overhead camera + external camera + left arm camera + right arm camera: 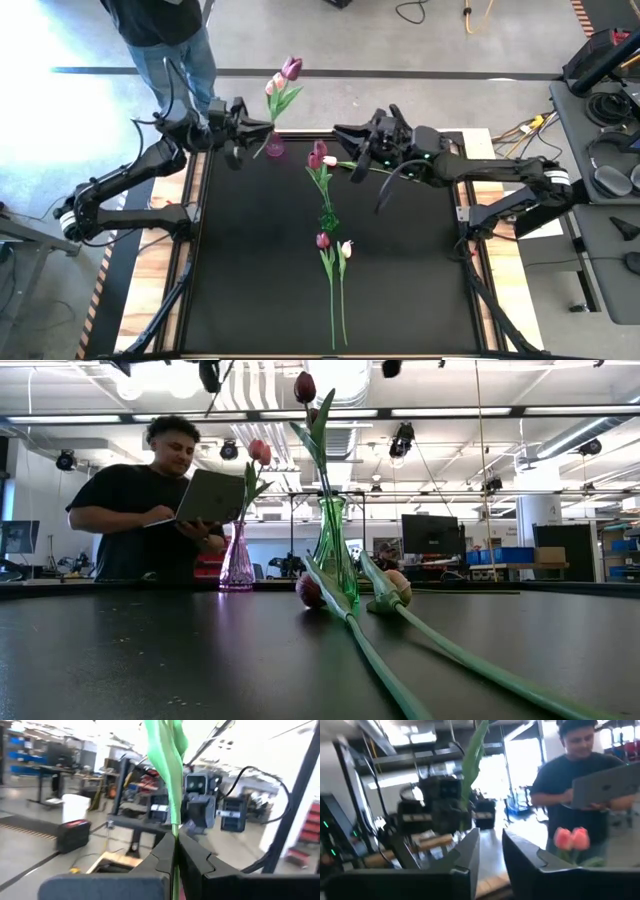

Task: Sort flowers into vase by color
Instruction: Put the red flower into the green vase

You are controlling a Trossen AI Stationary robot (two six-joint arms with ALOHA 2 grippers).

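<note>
A pink glass vase [274, 149] stands at the table's far left with pink tulips [260, 452]. A green vase [333, 545] stands mid-table with dark magenta tulips [318, 154]. My left gripper [243, 128] is beside the pink vase, shut on an upright green tulip stem [174, 827]. I cannot tell which head is its own. My right gripper [360, 160] is open and empty over the far middle, above a pale tulip [331, 160] lying there. A dark tulip [322, 240] and a pale tulip [346, 247] lie on the table, stems toward the near edge. My left gripper pinches the tulip's thin stem [174, 836] between its two fingers, just below a broad leaf [167, 755]. The fingers come level from the table's left and lie across the stem. The stem stands upright in the hold; it runs on down below the fingers.
A person [150, 510] with a laptop stands beyond the far left edge, behind the pink vase. The two lying stems [380, 660] run down the middle to the near edge. Black table surface [250, 280] lies on either side of them.
</note>
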